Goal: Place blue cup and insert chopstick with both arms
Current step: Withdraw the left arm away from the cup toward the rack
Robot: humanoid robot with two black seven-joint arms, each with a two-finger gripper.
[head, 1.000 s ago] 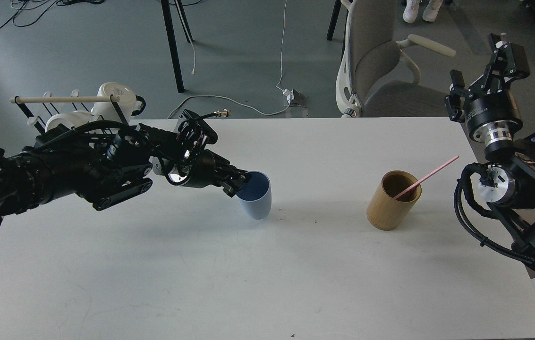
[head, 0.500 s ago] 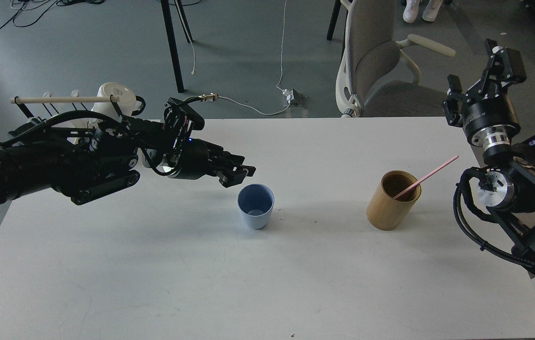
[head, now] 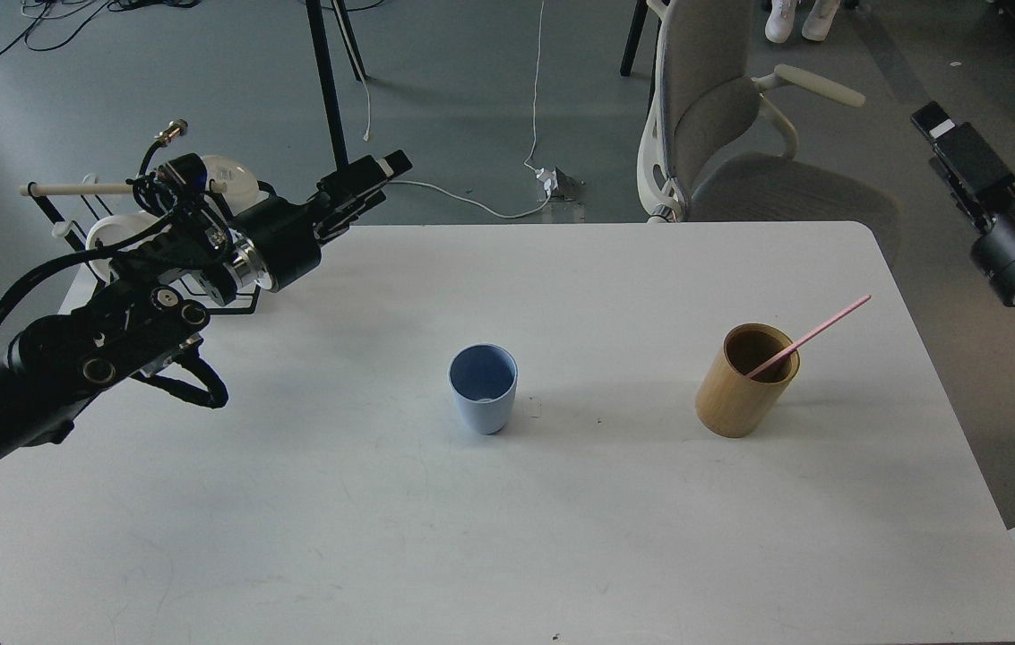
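The blue cup (head: 482, 389) stands upright and alone near the middle of the white table (head: 507, 537), with nothing in it. A pink chopstick (head: 816, 333) leans out to the right of a tan wooden holder (head: 744, 381) standing right of the cup. My left gripper (head: 379, 176) is raised over the table's far left edge, well away from the cup and holding nothing. It is seen side-on, so its fingers cannot be told apart. My right gripper (head: 955, 143) is up beyond the table's right edge, empty and seen side-on.
A black wire rack (head: 86, 224) with a pale wooden rod and white mugs (head: 225, 175) sits at the far left corner behind my left arm. A grey office chair (head: 722, 134) stands behind the table's far edge. Cables lie on the floor.
My left gripper let go of the cup, which now stands upright, and drew back up and to the left. My right arm swung away to the right, off the table.
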